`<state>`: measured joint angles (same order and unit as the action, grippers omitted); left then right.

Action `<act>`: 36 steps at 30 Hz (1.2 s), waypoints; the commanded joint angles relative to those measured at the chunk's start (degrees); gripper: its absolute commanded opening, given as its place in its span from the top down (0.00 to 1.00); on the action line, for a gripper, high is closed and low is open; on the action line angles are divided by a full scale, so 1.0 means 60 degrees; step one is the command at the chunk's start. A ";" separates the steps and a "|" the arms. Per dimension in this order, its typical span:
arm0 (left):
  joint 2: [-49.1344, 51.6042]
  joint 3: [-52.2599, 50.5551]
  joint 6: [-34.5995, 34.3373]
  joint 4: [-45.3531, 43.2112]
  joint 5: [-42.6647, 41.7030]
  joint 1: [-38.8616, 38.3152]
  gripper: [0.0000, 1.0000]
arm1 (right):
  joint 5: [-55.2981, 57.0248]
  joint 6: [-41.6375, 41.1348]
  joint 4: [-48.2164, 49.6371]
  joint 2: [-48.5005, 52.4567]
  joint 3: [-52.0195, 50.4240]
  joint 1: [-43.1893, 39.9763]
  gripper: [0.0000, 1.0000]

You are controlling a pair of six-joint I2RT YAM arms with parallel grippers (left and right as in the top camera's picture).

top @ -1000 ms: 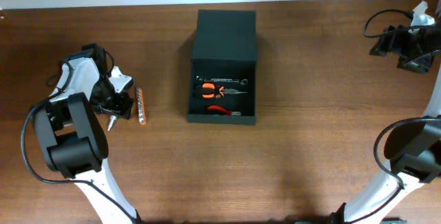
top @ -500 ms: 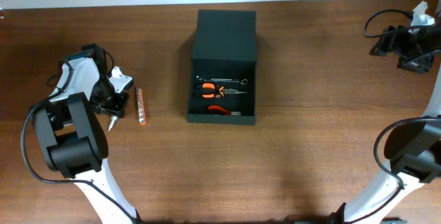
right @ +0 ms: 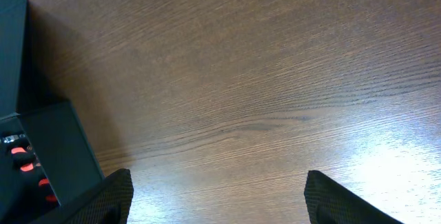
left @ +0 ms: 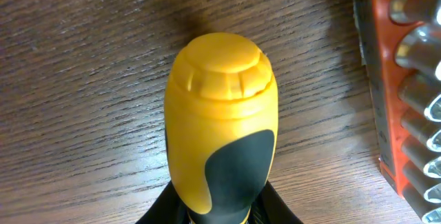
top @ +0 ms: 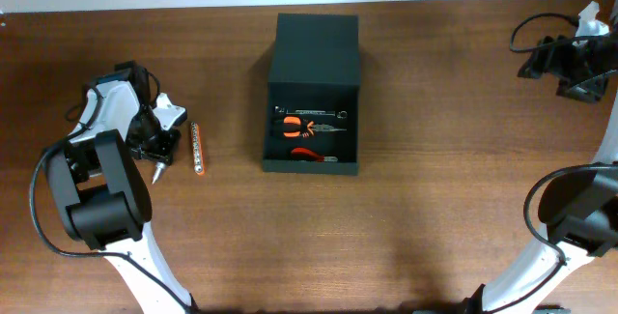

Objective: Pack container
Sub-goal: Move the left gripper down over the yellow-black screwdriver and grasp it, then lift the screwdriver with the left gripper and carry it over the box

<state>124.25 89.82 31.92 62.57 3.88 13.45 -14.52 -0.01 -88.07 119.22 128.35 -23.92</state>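
**Left gripper (top: 159, 146) closes; nothing else shifts**

It clamps a smooth, bulbous yellow-and-black screwdriver handle (left: 220, 114) beside the orange socket rail (top: 197, 149). The matte black container (top: 314, 48) sits upper centre, its lid laid flat. Right gripper (right: 217, 200) gapes wide.

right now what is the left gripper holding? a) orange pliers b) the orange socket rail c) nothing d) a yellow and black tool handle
D: in the left wrist view the yellow and black tool handle rises from between the fingers of the left gripper, while the orange socket rail lies beside it on the table.
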 commanded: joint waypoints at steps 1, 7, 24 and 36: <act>0.0182 0.0284 0.0044 0.0215 -0.0102 -0.0004 0.98 | -0.0117 -0.0015 0.0000 0.0036 -0.0036 -0.0018 0.21; 0.0182 0.2124 -0.0004 0.1464 -0.0106 -0.0058 0.98 | -0.0124 -0.0018 0.0000 0.0036 -0.0036 -0.0018 0.21; 0.0182 0.8422 0.2477 0.3319 -0.1468 -0.3541 0.98 | -0.0510 -0.0018 -0.0004 0.0036 -0.0036 -0.0015 0.22; 0.1300 0.8313 0.4732 0.2881 -0.0211 -0.6892 0.99 | -0.0510 -0.0015 0.0029 0.0036 -0.0036 -0.0018 0.20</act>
<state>128.64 139.50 57.04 79.90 -0.75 -27.88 -16.64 0.01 -88.05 119.22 128.35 -23.92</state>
